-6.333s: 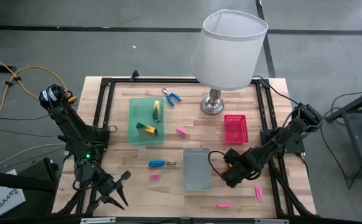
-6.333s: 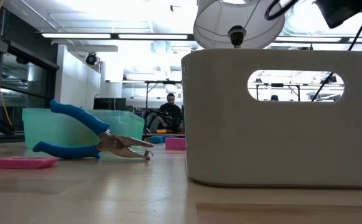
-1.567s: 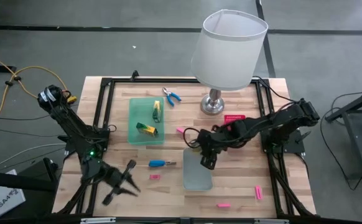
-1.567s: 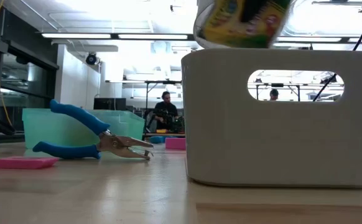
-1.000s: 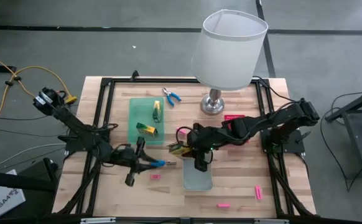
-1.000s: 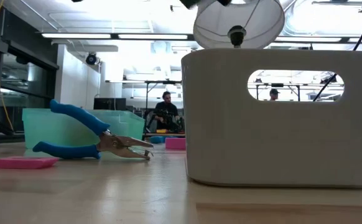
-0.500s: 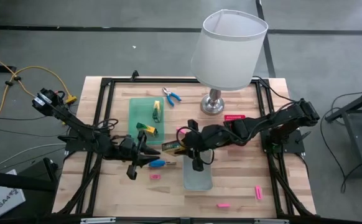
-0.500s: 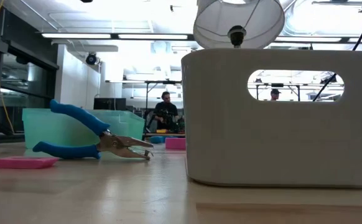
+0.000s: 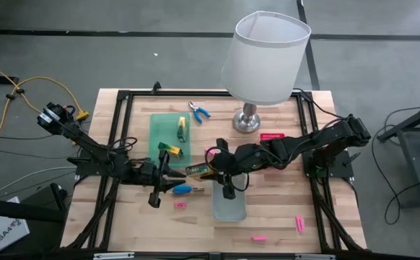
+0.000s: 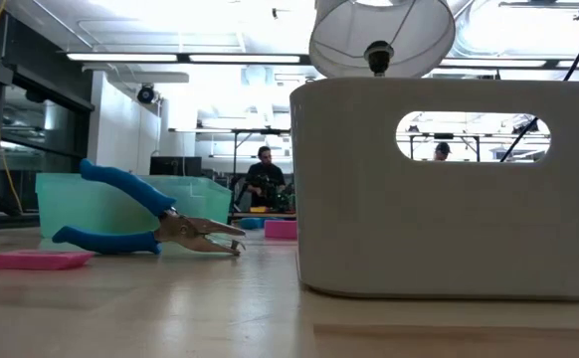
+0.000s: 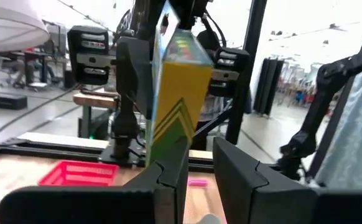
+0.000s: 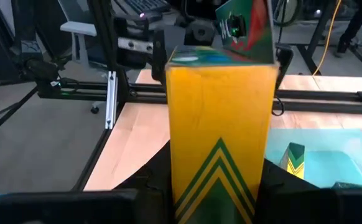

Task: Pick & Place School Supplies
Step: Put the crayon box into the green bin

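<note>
A yellow-and-green box (image 9: 198, 170) hangs over the table's middle, with my right gripper (image 9: 214, 170) shut on it. In the right wrist view the box (image 12: 221, 130) sticks out ahead between the fingers. My left gripper (image 9: 169, 178) stands just left of the box's free end, a narrow gap between its fingers and nothing in it. Its wrist view shows the box (image 11: 173, 81) close ahead, above one finger (image 11: 168, 180); whether they touch, I cannot tell. A blue-handled screwdriver (image 9: 182, 190) lies on the wood below. My right gripper pinches the box's right end (image 12: 187, 177) between its two fingers, one on each side. The fingers come level from the table's right and lie along the box. The box is lifted clear, and its free end points toward the table's left.
A green tray (image 9: 168, 160) holds two yellow-and-green pieces (image 9: 182, 128). Blue pliers (image 9: 199, 110) lie at the back. A grey tray (image 9: 229, 206) sits below my right gripper, a pink tray (image 9: 271, 136) behind my right arm. Pink bars (image 9: 180, 205) are scattered. The lamp (image 9: 265, 58) stands at the far middle.
My left gripper has moved a little toward the far edge and the right, closer to the box's free end. My right gripper has carried the box a short way toward the table's left, still clear of the table.
</note>
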### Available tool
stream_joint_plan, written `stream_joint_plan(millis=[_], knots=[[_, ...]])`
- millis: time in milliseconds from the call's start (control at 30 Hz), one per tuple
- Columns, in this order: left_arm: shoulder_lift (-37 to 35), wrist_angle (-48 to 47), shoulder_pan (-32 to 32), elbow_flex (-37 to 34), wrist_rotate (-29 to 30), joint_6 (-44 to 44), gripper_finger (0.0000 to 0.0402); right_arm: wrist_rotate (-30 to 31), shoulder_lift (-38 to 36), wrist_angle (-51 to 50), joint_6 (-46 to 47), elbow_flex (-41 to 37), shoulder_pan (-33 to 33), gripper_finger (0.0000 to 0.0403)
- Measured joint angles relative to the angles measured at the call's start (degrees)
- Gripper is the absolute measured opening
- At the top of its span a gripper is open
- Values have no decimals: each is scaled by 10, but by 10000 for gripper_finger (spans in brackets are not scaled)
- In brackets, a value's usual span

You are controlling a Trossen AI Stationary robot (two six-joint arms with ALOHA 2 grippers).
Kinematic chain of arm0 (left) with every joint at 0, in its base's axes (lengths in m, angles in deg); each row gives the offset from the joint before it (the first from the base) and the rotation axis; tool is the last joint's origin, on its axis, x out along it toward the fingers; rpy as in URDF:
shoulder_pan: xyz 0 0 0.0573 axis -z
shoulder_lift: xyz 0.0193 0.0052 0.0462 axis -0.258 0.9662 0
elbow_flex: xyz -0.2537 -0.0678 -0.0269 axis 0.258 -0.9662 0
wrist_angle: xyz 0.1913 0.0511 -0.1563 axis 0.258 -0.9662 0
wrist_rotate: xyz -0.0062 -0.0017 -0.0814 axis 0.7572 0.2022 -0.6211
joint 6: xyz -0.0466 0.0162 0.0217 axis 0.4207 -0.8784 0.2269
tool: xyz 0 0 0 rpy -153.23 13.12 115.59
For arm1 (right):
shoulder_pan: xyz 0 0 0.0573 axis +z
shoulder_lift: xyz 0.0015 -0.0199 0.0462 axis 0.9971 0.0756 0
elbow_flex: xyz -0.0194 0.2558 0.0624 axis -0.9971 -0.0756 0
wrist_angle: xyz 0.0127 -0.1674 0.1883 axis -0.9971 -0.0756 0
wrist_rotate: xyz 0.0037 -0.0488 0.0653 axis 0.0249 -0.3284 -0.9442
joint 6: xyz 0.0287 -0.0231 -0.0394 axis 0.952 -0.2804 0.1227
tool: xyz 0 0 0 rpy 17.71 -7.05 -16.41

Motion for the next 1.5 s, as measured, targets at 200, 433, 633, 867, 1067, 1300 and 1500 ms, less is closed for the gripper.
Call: stream_joint_plan(millis=[200, 433, 633, 867, 1067, 1300, 1500], knots=[[0, 0, -21, 0, 1, -11, 72, 1, 0, 10, -5, 0, 0, 101], [0, 3, -29, 0, -29, -23, 80, 13, 0, 13, -6, 0, 0, 101], [0, 3, -29, 0, -30, -32, 136, 17, 0, 13, -7, 0, 0, 101], [0, 33, -29, 0, -31, -53, 178, 17, 0, 13, -7, 0, -1, 101], [0, 42, -45, 0, -31, -63, 179, 17, 0, 29, -21, 0, -2, 101], [0, 58, -79, 0, -100, -37, 179, 15, 0, 34, -22, 0, -11, 101], [3, 66, -102, 0, -119, -31, 180, 0, 26, 57, -24, -1, -23, 101]])
